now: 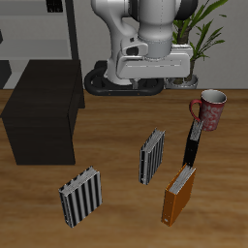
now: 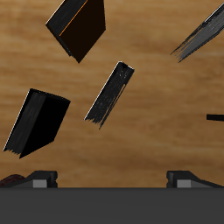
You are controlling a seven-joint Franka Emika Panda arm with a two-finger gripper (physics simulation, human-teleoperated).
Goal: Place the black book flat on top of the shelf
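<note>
A wooden table (image 1: 116, 145) carries several standing books. The black book (image 1: 192, 145) stands upright just beside a red mug (image 1: 210, 110), with the orange book (image 1: 179, 194) nearer the front edge. The black shelf (image 1: 44, 111) sits well apart across the table. The gripper (image 2: 112, 179) hangs high above, its fingers spread apart and empty.

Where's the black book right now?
In the exterior view the black book stands upright on the table, between the red mug behind it and the orange book nearer the front edge.
</note>
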